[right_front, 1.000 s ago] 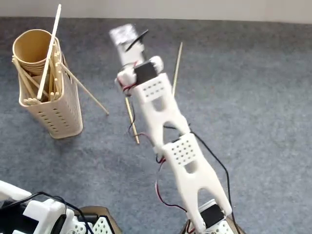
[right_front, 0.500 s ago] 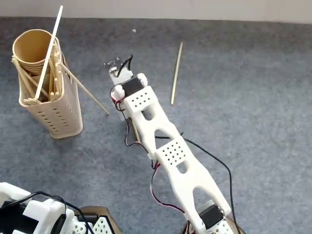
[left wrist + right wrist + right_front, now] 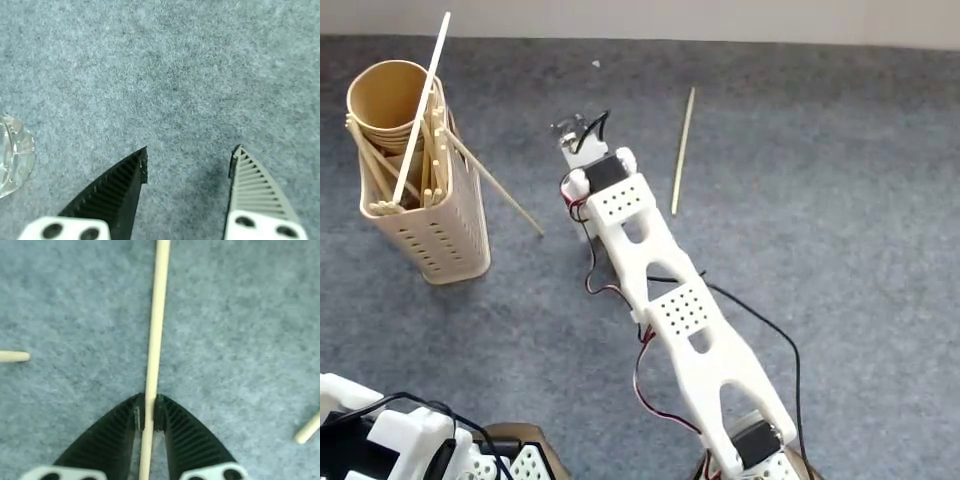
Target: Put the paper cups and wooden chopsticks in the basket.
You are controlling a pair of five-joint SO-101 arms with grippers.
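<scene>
Wooden chopstick (image 3: pixel 158 310), pale, thin and straight, lies flat on the grey carpet (image 3: pixel 840 200). The right gripper (image 3: pixel 148 399) pinches it between its two black ribbed fingertips, which are pressed against the stick from both sides. Near it on the carpet are the ends of two other sticks, one end (image 3: pixel 12 356) on one side and one end (image 3: pixel 309 429) on the other; neither touches the held stick.

The left gripper (image 3: pixel 189 157) hangs over bare carpet with its fingers spread wide and nothing between them; a clear glassy object (image 3: pixel 12 155) lies beside it.

From above, the right arm (image 3: pixel 665 300) stretches to the middle of the carpet. Just beyond it lies a loose chopstick (image 3: pixel 681 150). Further away stands the basket (image 3: pixel 445 240), tall, cream and with small holes. It holds stacked paper cups (image 3: pixel 385 95) and many sticks; one long stick (image 3: pixel 423 100) rises above the rim, and a slanted stick (image 3: pixel 495 185) runs from the basket down to the carpet.
</scene>
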